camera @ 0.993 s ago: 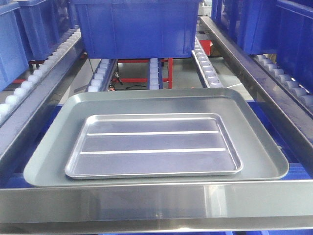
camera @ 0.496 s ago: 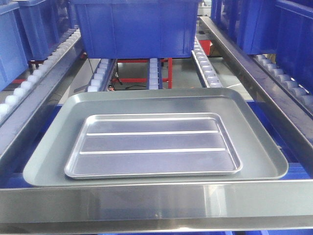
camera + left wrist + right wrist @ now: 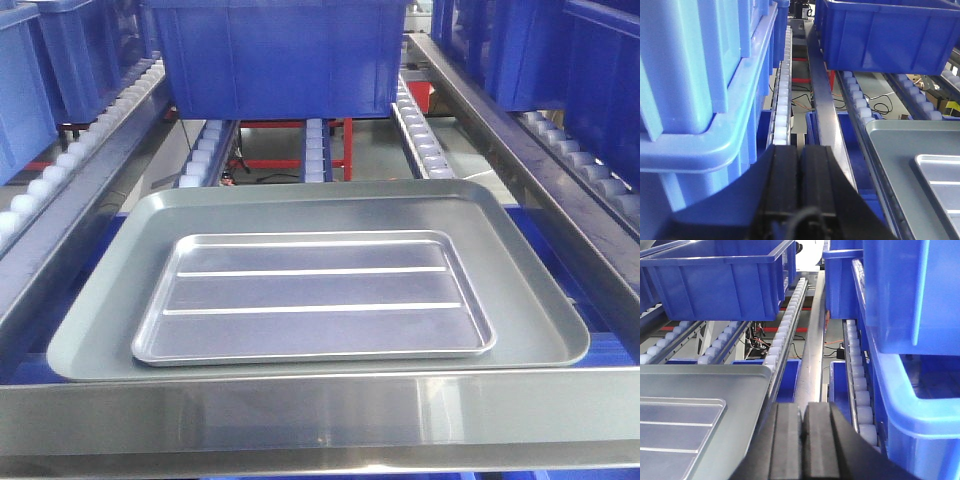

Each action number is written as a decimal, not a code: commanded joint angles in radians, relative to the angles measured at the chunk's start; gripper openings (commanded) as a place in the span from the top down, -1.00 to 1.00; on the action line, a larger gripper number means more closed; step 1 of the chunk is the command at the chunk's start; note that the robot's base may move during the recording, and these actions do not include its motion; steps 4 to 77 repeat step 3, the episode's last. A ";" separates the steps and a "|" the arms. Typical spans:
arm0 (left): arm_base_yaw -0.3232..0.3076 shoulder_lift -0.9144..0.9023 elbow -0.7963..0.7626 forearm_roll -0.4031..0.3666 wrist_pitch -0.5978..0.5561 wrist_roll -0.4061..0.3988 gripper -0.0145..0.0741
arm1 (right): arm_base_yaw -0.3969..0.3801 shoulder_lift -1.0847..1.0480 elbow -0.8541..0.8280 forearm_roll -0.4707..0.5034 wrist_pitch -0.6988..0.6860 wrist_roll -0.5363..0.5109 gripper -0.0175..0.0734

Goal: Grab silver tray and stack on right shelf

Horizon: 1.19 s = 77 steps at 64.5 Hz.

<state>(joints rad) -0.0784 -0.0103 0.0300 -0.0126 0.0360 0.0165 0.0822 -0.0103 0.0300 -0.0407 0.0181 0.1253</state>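
Observation:
The silver tray [image 3: 315,297], shiny with two raised ridges, lies flat inside a larger dull grey tray [image 3: 100,300]. Both rest on the middle shelf [image 3: 320,410], a sloping roller rack with a broad steel front bar. No gripper shows in the front view. My left gripper [image 3: 800,148] is shut and empty, left of the trays over a steel rail; a corner of the silver tray [image 3: 940,175] shows at its right. My right gripper [image 3: 802,407] is shut and empty, just right of the grey tray [image 3: 725,380], with the silver tray [image 3: 675,425] at its left.
A blue bin [image 3: 285,55] sits up the rack behind the trays. More blue bins flank it at left [image 3: 25,80] and right [image 3: 590,70]. A light blue crate [image 3: 695,75] is close beside the left gripper and a blue bin [image 3: 910,330] beside the right gripper.

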 commanded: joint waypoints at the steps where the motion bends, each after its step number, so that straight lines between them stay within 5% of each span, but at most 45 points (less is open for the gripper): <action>1: 0.001 -0.014 0.026 -0.003 -0.086 0.000 0.90 | -0.008 -0.019 -0.001 0.001 -0.087 -0.003 0.50; 77: 0.001 -0.014 0.026 -0.003 -0.086 0.000 0.90 | -0.008 -0.019 -0.001 0.001 -0.087 -0.003 0.50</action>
